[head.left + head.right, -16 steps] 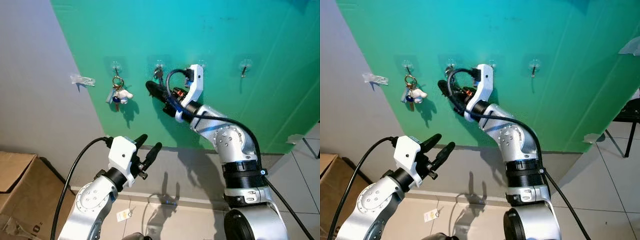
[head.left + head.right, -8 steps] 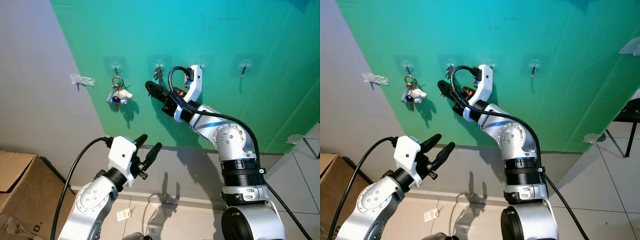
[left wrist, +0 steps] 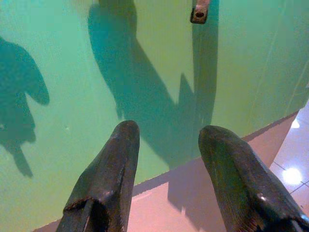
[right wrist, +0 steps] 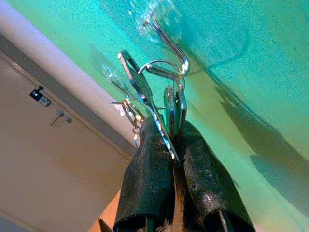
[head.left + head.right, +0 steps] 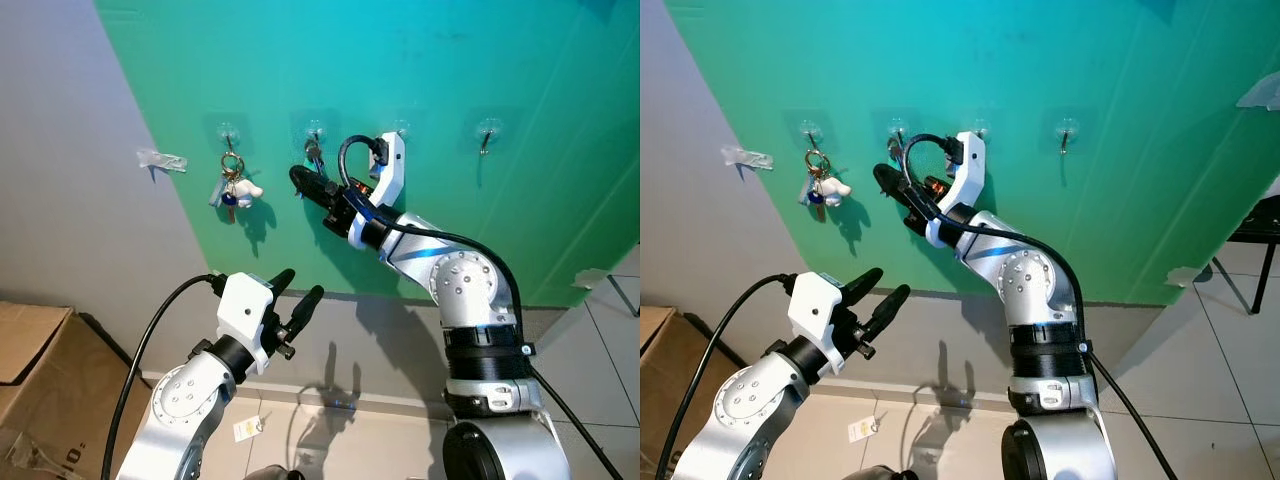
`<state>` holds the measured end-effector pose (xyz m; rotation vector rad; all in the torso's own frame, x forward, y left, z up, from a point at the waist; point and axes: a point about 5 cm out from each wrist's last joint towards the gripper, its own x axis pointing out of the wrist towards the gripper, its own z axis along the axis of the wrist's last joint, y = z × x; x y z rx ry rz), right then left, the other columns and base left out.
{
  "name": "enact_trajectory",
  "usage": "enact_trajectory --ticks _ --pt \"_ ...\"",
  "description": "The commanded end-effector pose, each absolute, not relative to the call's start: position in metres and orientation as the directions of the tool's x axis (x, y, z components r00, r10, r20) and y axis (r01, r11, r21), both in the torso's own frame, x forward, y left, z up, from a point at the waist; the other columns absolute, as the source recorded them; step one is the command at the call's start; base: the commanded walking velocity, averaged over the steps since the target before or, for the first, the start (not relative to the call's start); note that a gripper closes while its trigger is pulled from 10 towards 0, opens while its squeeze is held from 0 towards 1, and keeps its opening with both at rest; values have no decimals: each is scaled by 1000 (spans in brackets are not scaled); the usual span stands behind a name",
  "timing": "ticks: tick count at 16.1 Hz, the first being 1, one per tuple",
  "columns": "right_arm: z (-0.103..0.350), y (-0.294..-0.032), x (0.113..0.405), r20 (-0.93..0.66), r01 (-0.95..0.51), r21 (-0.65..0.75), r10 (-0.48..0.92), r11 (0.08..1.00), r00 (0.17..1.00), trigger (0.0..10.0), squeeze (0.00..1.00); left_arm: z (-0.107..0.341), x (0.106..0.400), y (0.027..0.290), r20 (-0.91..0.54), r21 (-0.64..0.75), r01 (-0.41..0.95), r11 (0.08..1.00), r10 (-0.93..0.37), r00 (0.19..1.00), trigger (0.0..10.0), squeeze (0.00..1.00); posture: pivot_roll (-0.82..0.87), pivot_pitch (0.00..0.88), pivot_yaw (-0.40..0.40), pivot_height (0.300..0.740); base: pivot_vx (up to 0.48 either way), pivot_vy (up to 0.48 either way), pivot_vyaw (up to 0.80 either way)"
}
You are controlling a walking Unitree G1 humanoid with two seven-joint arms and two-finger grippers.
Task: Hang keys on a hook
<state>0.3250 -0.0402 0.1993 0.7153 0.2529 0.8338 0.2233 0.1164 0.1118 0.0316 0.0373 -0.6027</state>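
A green wall panel (image 5: pixel 450 70) fills the scene ahead of me, with grey wall to its left and pale floor tiles below. A row of small clear adhesive hooks runs across the panel. The leftmost carries another key bunch with a small white charm (image 5: pixel 233 187). The next one along is my target hook (image 4: pixel 166 34).

My right gripper (image 4: pixel 174 154) is raised against the panel just under that hook, its two black fingers clenched on the keys (image 4: pixel 159 108). From the wrist camera I see the fingers pinching the flat blades near their lower ends, while the thin wire key ring (image 4: pixel 161 67) stands free above, its loop right at the hook's curled tip. I cannot tell whether the ring is already over the tip or only touching it.

My left gripper (image 5: pixel 296 300) waits low and well apart from the wall, fingers spread, holding nothing.

I judge the keys light, hard and slick. The blades can swivel on the ring, so gripping the blades, as now, leaves the ring free to swing. The clear hook looks stuck on, so I would avoid pulling hard.
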Motion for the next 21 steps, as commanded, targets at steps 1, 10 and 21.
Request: enact_trajectory --ticks 1,10,21 --pt "201 -35 321 76 -594 675 760 436 645 0 0 108 224 117 -69 18 563 826 -561 825 10000 0 -73 23 71 740 0 0 0" --pt "199 -34 312 68 -598 671 767 438 638 0 0 109 225 116 -71 21 564 825 -562 824 10000 0 -79 23 71 740 0 0 0" --pt "159 -77 302 -239 -693 249 737 676 633 0 0 107 224 117 -76 28 561 828 -557 827 10000 0 -83 27 68 740 0 0 0"
